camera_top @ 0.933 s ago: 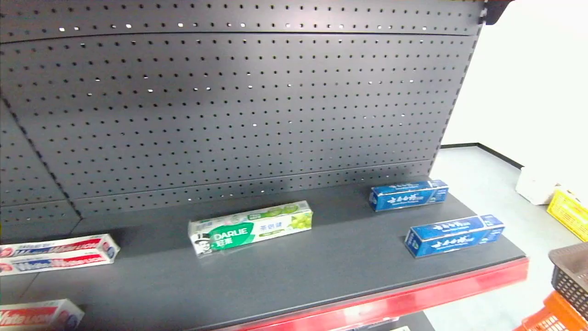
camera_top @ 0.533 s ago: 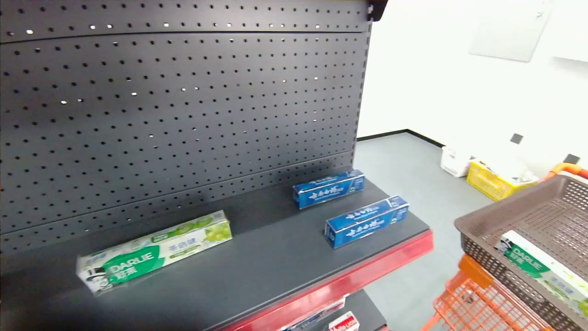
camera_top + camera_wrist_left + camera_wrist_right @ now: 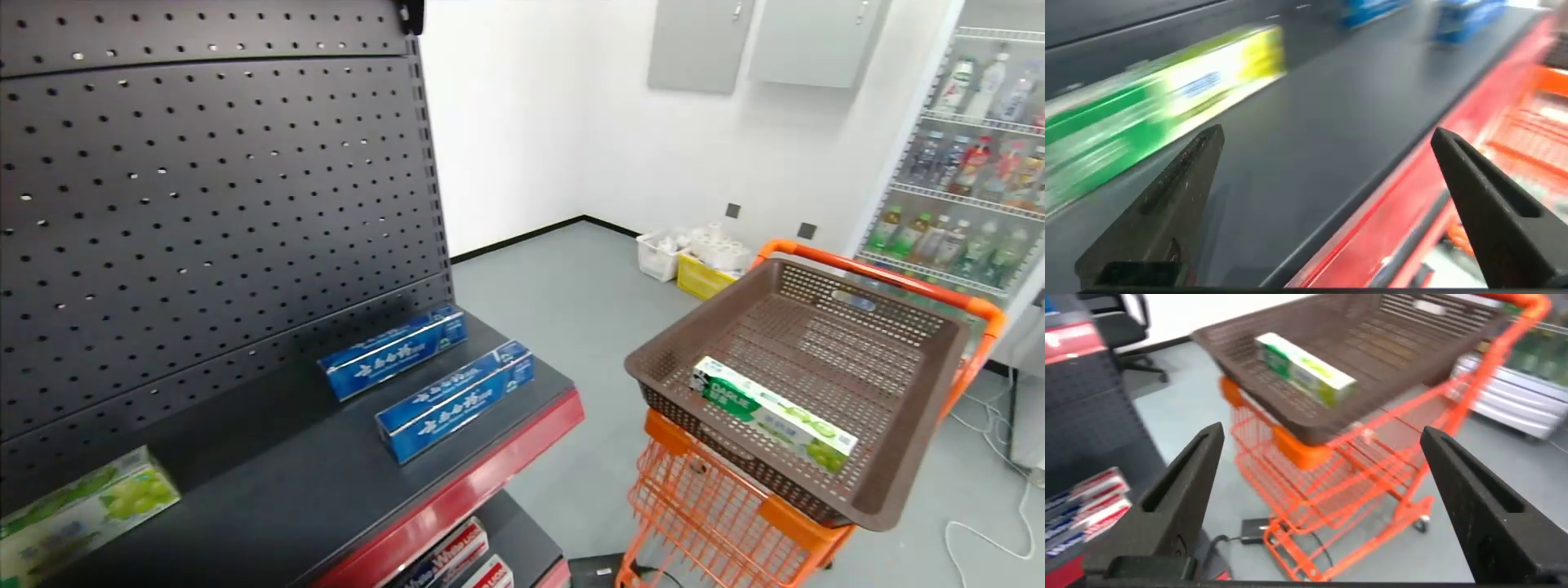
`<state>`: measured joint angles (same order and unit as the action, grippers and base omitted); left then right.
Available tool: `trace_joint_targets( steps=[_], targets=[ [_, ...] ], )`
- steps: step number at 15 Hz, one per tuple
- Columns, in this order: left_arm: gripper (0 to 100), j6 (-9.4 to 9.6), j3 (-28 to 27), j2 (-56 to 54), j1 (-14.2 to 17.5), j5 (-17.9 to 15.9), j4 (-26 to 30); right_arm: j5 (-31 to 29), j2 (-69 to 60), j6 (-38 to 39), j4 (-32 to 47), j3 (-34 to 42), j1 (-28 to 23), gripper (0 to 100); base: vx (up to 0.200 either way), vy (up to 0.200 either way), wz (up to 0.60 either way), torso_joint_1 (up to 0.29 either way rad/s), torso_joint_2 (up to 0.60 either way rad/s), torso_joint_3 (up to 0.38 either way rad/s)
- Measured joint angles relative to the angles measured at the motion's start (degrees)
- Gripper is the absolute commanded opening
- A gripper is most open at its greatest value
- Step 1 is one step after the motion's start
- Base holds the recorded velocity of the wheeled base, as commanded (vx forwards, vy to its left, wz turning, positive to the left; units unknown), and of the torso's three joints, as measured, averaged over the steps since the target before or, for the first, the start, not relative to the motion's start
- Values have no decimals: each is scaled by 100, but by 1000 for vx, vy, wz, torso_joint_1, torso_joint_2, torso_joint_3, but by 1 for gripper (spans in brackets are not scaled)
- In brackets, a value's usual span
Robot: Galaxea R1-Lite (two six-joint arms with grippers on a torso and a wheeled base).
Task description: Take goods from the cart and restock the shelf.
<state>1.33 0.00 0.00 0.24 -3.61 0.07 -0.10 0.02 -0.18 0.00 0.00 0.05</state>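
Shelving: a dark grey metal shelf board with a red front edge, backed by a black perforated panel. A blue rectangular toothpaste carton is laid along the back edge near the board's right end, close to the panel. A second blue toothpaste carton is laid just in front of it, nearer the front right corner and apart from the first. A green-and-white toothpaste carton is laid flat toward the left end of the board.

Off the board's right end an orange wire shopping cart is parked, topped by a brown perforated plastic basket. Another green-and-white carton is seen lying flat on the basket floor, along its near edge.

The left gripper is held low over the shelf board near the front edge, fingers spread wide, nothing between them. The right gripper is held off the shelf, facing the cart, fingers likewise parted and empty.
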Motion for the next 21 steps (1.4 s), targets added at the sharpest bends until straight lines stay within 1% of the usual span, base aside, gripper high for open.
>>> trace_joint_targets(
  steps=[12, 15, 16, 18, 20, 21],
  targets=[
    [100, 0, 0, 2, 0, 0, 4, -20, 5, -33, 29, -7, 0, 100, 0, 0, 0, 0, 0, 0],
    [100, 1, 0, 2, 0, -2, 2, -101, 355, -110, 11, -18, -178, 100, 0, 0, 0, 0, 0, 0],
    [100, -7, 0, 2, 0, 2, 2, -80, 625, -134, -32, -112, -246, 100, 0, 0, 0, 0, 0, 0],
    [100, -7, 0, 2, 0, 0, 2, -20, 1246, -83, -178, -691, -288, 100, 0, 0, 0, 0, 0, 0],
    [100, -5, 0, 0, 0, -2, 4, 252, 1932, 399, -243, -1093, -296, 100, 0, 0, 0, 0, 0, 0],
    [100, -2, 0, 0, 0, -2, 2, 296, 2243, 491, -256, -1251, -296, 100, 0, 0, 0, 0, 0, 0]
  ],
)
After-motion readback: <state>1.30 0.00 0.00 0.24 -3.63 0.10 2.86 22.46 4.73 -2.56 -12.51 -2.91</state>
